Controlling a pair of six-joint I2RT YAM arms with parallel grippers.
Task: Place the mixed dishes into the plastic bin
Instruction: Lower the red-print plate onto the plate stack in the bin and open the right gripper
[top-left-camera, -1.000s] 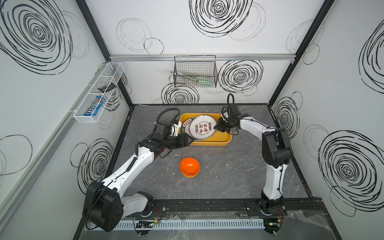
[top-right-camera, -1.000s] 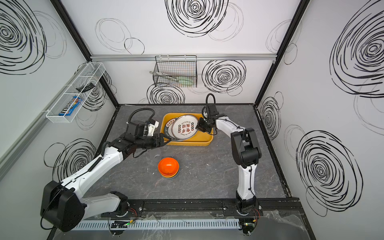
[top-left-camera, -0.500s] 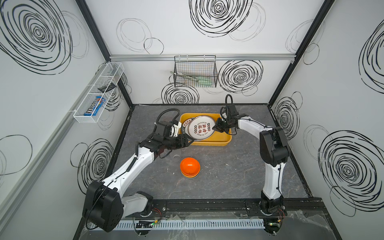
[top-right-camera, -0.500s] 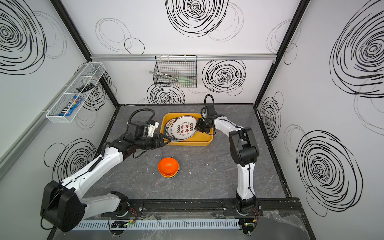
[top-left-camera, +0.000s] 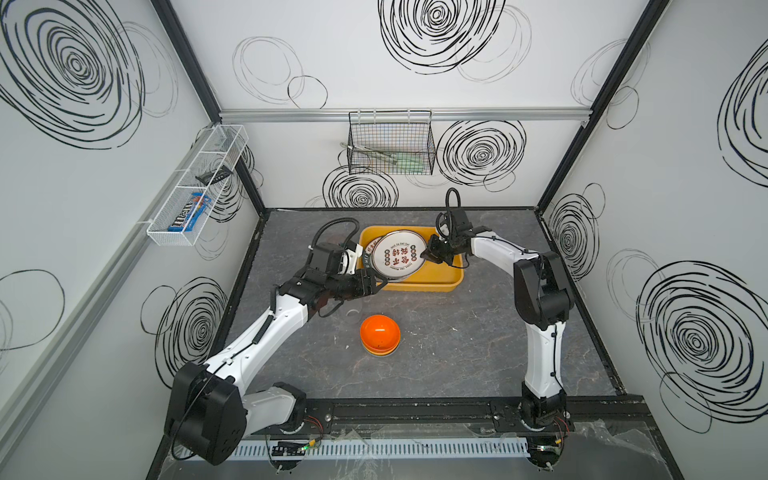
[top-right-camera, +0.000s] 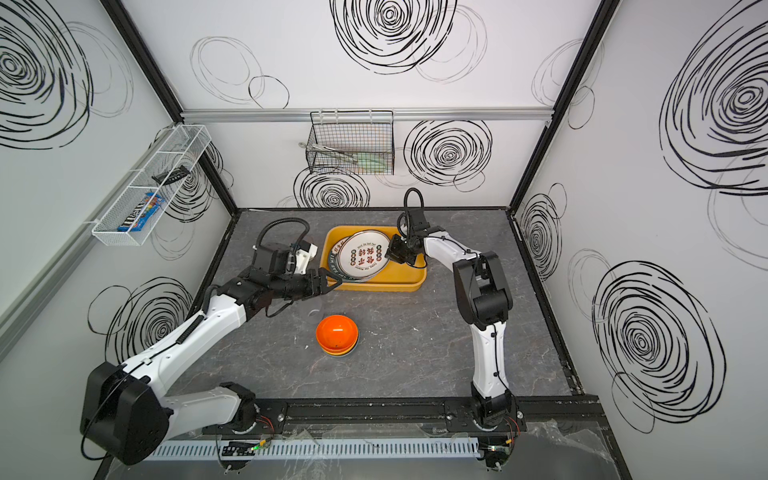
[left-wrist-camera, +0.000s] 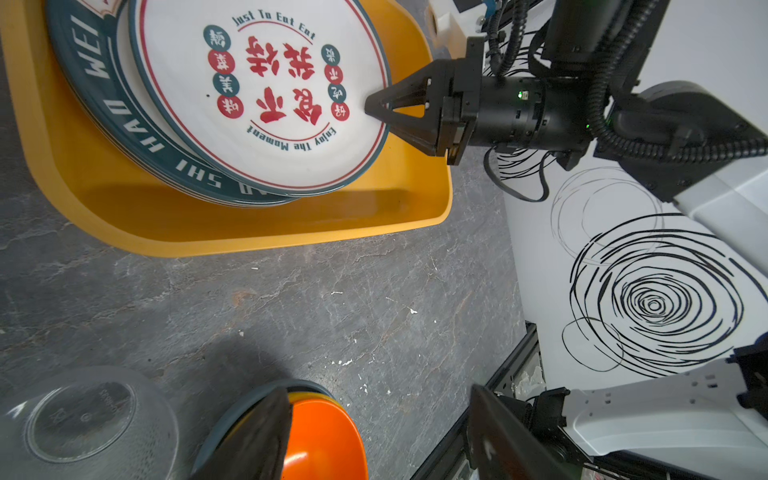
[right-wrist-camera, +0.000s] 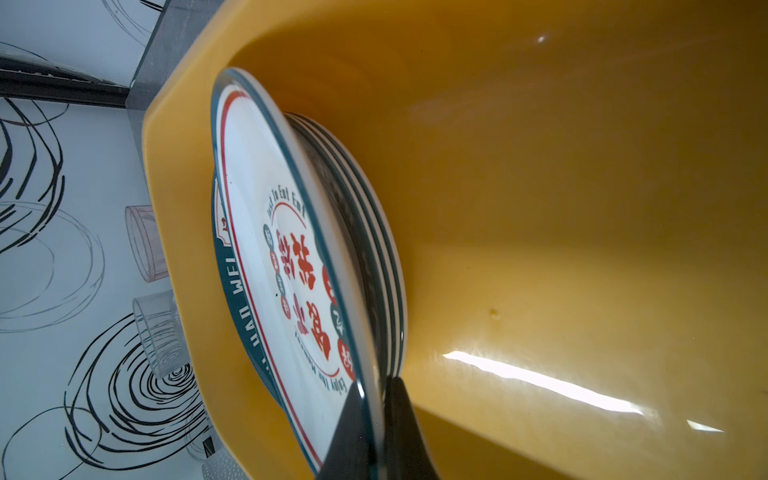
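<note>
The right gripper (top-left-camera: 430, 252) pinches the glossy round plate (top-left-camera: 398, 257), which tilts over stacked plates (right-wrist-camera: 374, 232) in the smooth yellow bin (top-left-camera: 415, 286), far centre. The left gripper (top-left-camera: 375, 285) gapes wide, holding nothing. The right wrist view most clearly separates the stack's layered rims.

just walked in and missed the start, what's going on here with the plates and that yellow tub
The right gripper is shut on the rim of a white plate with red characters, holding it tilted over the dark-rimmed plates stacked in the yellow bin. The left gripper hangs open and empty by the bin's front corner. The stacked bowls and a clear cup sit on the table outside it.
</note>
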